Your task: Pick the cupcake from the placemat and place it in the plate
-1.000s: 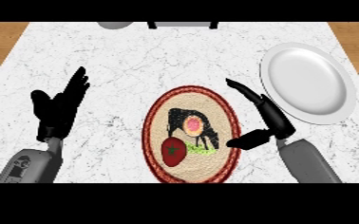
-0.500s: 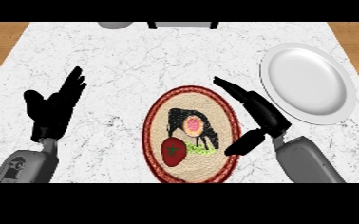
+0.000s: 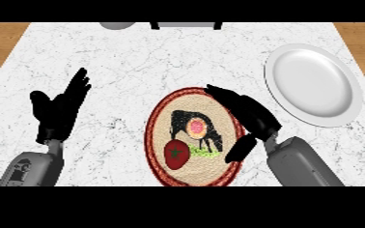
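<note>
A small cupcake (image 3: 197, 125) with pink frosting sits near the middle of a round woven placemat (image 3: 160, 121) printed with a black cow, with a red tomato lying on it. My right hand (image 3: 249, 116) hovers over the placemat's right rim, fingers straight and reaching toward the upper middle, thumb hanging down beside the mat; it is open and just right of the cupcake, not touching it. The white plate (image 3: 314, 84) lies at the right of the counter, beyond that hand. My left hand (image 3: 58, 108) rests open at the left, fingers up.
The marble counter (image 3: 143, 63) runs to a wooden edge at the far left and right corners. A grey rounded object (image 3: 118, 25) and a dark-framed item (image 3: 185, 25) sit at the back edge.
My right hand has moved left, from beside the plate onto the placemat's right rim, reaching toward the cupcake. The left hand has barely shifted.
</note>
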`<state>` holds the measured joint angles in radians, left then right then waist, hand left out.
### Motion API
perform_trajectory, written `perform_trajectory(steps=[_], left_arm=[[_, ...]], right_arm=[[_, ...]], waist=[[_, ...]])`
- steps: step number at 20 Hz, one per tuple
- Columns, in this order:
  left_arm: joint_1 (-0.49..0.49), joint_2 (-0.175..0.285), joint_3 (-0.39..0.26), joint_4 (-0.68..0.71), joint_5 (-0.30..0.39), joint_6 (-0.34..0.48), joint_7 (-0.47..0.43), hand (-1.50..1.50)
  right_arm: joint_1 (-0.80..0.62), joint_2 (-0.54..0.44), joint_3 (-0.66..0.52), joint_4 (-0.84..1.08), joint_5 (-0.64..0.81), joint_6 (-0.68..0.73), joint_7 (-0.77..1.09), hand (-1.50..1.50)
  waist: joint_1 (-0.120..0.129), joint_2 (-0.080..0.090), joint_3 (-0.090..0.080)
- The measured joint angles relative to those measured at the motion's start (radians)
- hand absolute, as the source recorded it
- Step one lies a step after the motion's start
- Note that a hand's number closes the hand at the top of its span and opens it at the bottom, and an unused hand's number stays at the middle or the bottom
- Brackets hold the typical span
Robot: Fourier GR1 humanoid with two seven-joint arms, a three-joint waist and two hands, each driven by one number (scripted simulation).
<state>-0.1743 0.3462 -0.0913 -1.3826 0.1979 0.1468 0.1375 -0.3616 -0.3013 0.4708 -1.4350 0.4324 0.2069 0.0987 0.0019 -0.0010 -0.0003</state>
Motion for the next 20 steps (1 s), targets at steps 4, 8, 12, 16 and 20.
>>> perform_trajectory(steps=[4, 8, 12, 16, 20], left_arm=[[-0.014, -0.007, 0.021, 0.023, -0.013, -0.019, -0.009, 0.0], [-0.01, -0.014, 0.04, 0.003, -0.028, -0.032, 0.009, 0.0], [0.007, -0.038, 0.046, -0.016, -0.05, -0.04, 0.011, 0.0], [0.014, -0.051, 0.065, -0.021, -0.065, -0.055, 0.013, 0.0], [-0.013, -0.067, 0.083, -0.004, -0.083, -0.064, 0.031, 0.0]], right_arm=[[-0.031, 0.035, 0.015, 0.032, 0.059, 0.047, 0.046, -1.5], [-0.07, 0.083, 0.001, 0.094, 0.106, 0.094, 0.063, -1.5], [-0.101, 0.126, -0.023, 0.146, 0.147, 0.133, 0.07, -1.5], [-0.114, 0.168, -0.034, 0.222, 0.217, 0.119, 0.048, -1.5], [-0.137, 0.226, -0.049, 0.264, 0.276, 0.111, 0.06, -1.5]], waist=[[0.0, 0.001, 0.0], [0.002, 0.001, 0.0], [0.002, 0.001, 0.0], [0.002, 0.001, 0.0], [0.001, 0.001, 0.0]])
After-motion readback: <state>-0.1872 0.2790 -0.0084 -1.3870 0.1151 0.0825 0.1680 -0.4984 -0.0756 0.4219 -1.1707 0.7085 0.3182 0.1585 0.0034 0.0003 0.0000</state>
